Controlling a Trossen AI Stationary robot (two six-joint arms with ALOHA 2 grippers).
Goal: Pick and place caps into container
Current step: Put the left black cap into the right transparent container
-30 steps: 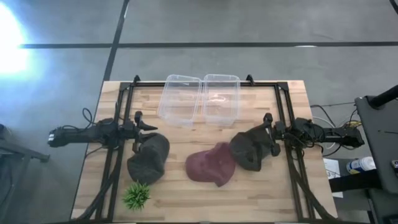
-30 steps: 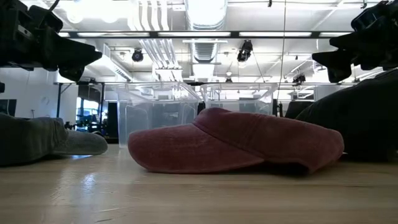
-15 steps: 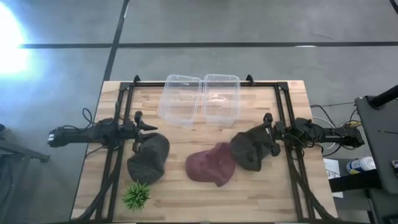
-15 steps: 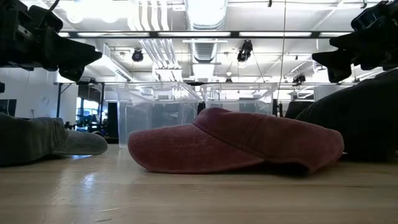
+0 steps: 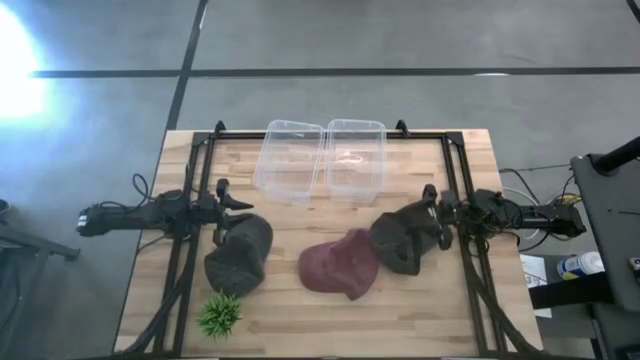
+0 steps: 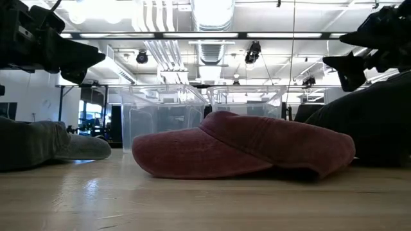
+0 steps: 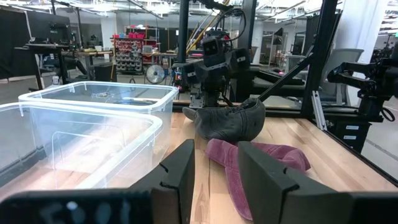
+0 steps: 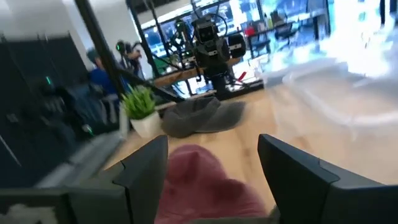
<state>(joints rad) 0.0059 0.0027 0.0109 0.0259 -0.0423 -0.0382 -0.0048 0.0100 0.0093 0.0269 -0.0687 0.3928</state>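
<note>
Three caps lie on the wooden table. The maroon cap (image 5: 340, 265) (image 6: 244, 151) rests in the middle, peak down. One dark grey cap (image 5: 240, 255) lies at the left and another (image 5: 400, 240) at the right, just touching the maroon one. My left gripper (image 5: 228, 218) (image 7: 214, 171) hangs open above the far end of the left cap, clear of it. My right gripper (image 5: 432, 215) (image 8: 214, 168) is part open over the right edge of the right cap (image 6: 379, 122), and a gap shows below it in the low view.
Two clear plastic containers (image 5: 290, 160) (image 5: 352, 158) stand side by side at the table's far edge, both without caps in them. A small green spiky plant (image 5: 220, 315) stands near the front left corner. A black frame (image 5: 455, 180) runs along the table's sides.
My right gripper has tipped slightly in place over the right dark cap; in the low view its fingers now stand more spread than before. The caps and my left gripper have not moved.
</note>
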